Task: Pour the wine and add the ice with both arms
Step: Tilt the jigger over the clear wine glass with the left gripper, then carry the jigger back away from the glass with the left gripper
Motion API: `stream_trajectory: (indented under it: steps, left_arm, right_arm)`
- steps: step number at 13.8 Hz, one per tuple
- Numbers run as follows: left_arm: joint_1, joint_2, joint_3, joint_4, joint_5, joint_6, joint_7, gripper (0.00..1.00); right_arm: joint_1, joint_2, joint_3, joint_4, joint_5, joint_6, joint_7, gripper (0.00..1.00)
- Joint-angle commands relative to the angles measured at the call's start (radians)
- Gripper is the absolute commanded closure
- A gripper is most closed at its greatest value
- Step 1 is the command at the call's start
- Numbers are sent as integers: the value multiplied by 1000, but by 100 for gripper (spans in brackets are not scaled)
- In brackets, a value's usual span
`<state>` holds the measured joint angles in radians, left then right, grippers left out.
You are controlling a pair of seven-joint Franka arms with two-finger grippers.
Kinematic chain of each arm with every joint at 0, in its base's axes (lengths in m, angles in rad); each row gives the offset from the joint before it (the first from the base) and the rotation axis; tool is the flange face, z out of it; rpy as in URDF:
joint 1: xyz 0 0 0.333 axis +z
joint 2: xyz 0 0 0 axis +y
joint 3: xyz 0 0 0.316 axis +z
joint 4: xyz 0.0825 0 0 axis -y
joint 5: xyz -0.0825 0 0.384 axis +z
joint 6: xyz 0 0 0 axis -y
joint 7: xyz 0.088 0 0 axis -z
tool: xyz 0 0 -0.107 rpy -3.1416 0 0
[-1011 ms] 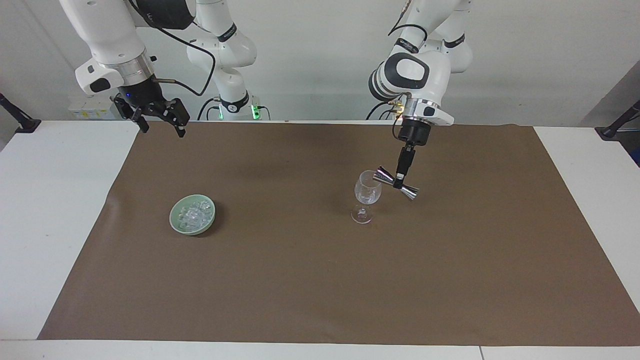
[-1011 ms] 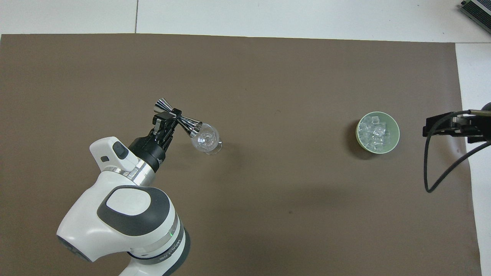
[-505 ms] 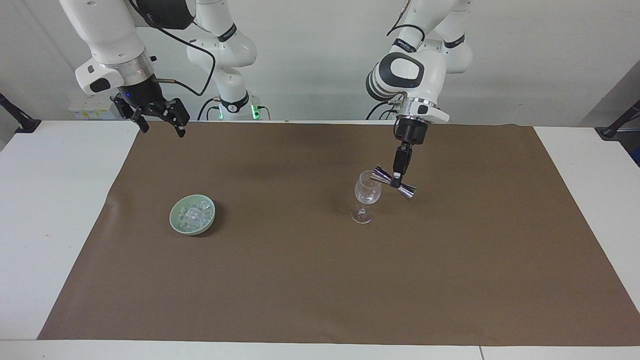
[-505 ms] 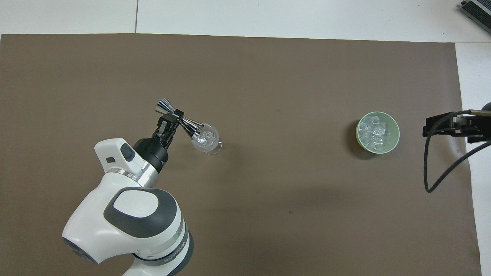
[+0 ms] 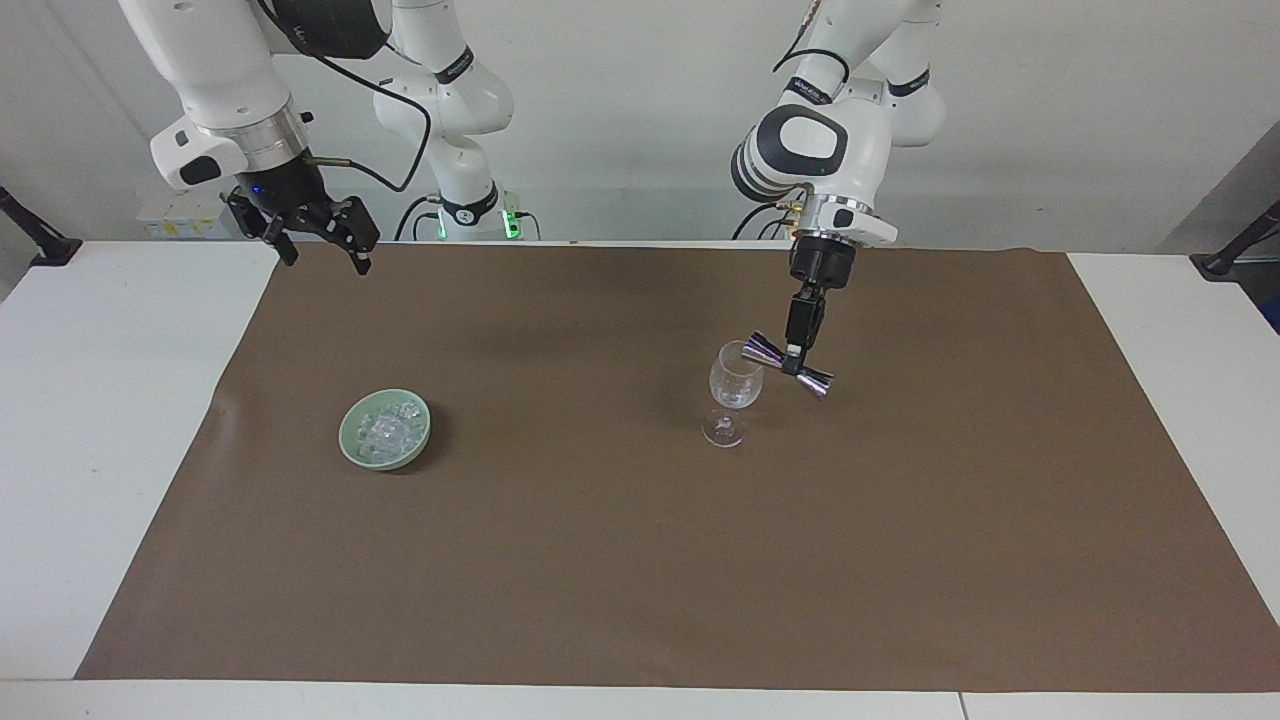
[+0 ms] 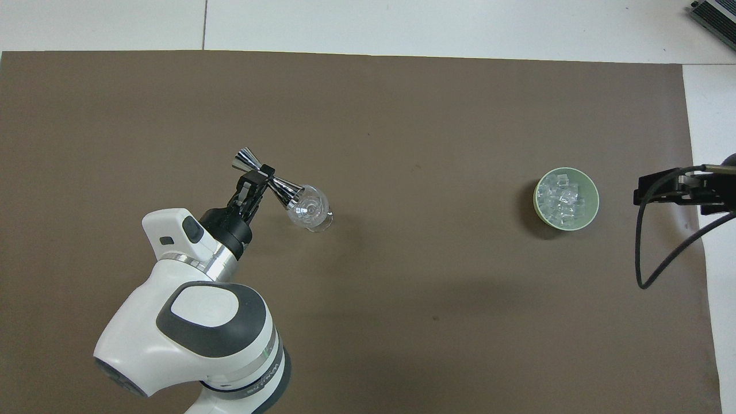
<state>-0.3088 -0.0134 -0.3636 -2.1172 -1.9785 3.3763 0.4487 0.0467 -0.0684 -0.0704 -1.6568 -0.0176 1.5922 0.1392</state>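
Observation:
A clear wine glass [image 5: 734, 392] [image 6: 310, 208] stands upright on the brown mat. My left gripper [image 5: 797, 362] [image 6: 260, 176] is shut on the waist of a silver double-cone jigger [image 5: 790, 366] [image 6: 267, 177]. The jigger lies tipped on its side, one mouth at the glass's rim. The ice [image 5: 387, 428] [image 6: 562, 197], a heap of small clear cubes, fills a pale green bowl [image 5: 356, 447] [image 6: 593, 210] toward the right arm's end. My right gripper [image 5: 318, 250] [image 6: 673, 190] is open and empty, raised over the mat's edge, and waits.
The brown mat [image 5: 640, 560] [image 6: 402, 115] covers most of the white table [image 5: 90, 400]. Black clamp posts [image 5: 40, 240] stand at the table's corners near the robots.
The left arm's wrist shifted slightly toward the glass and the jigger tipped a little more at the rim. The right arm has not moved.

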Motion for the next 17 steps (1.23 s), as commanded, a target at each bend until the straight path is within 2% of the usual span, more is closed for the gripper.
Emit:
stream_trajectory:
  steps: [1, 9, 14, 17]
  left_arm:
    - [-18, 16, 5, 25, 12, 31, 10, 100]
    - [-1, 10, -3, 33, -8, 22, -13, 100]
    - [123, -36, -2, 7, -123, -112, -120, 100]
    - [218, -75, 5, -45, -163, -202, -204, 100]
  right_arm:
    - [-7, -19, 4, -20, 8, -5, -30, 0]
    - [-7, -19, 4, -20, 8, -5, -30, 0]
    - [-7, -19, 4, -20, 8, -5, -30, 0]
    - [-7, -19, 4, -20, 8, -5, -30, 0]
